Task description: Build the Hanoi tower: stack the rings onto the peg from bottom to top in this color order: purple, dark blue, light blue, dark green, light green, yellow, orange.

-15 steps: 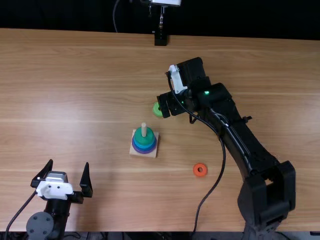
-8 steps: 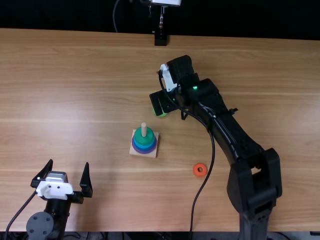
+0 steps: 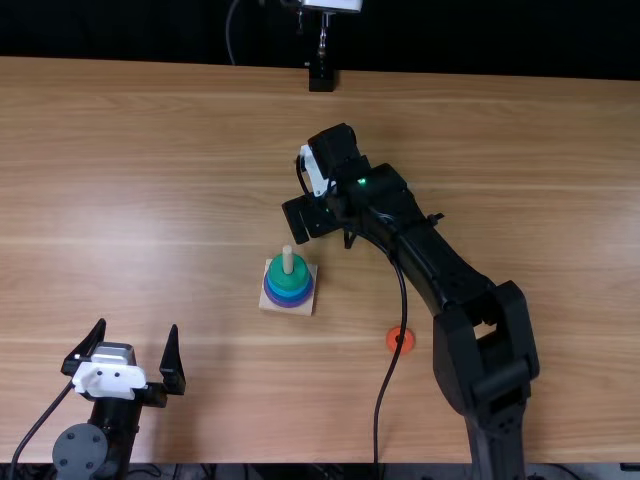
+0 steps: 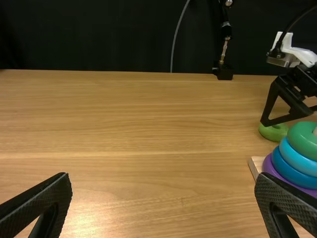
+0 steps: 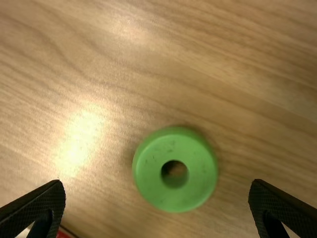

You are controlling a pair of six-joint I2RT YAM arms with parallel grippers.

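My left gripper [image 3: 137, 335] stands open at the near left; in its wrist view nothing is between the fingers of the left gripper [image 4: 162, 193]. The peg [image 3: 288, 258] on its wooden base carries purple [image 4: 268, 166], dark blue, light blue and dark green [image 3: 284, 276] rings from bottom to top. My right gripper [image 3: 308, 222] is just beyond the tower. Under the open right gripper [image 5: 157, 191] the light green ring [image 5: 200, 168] lies flat on the table, not gripped. In the left wrist view the light green ring [image 4: 273, 132] is behind the tower.
An orange ring [image 3: 399, 340] lies right of the tower, partly under the right arm's cable [image 3: 395, 365]. The right arm stretches over the table's right half. A black stand [image 3: 321, 78] is at the far edge.
My right arm has swung left, its gripper passing over the light green ring and covering it from above. The left arm and the tower have kept still.
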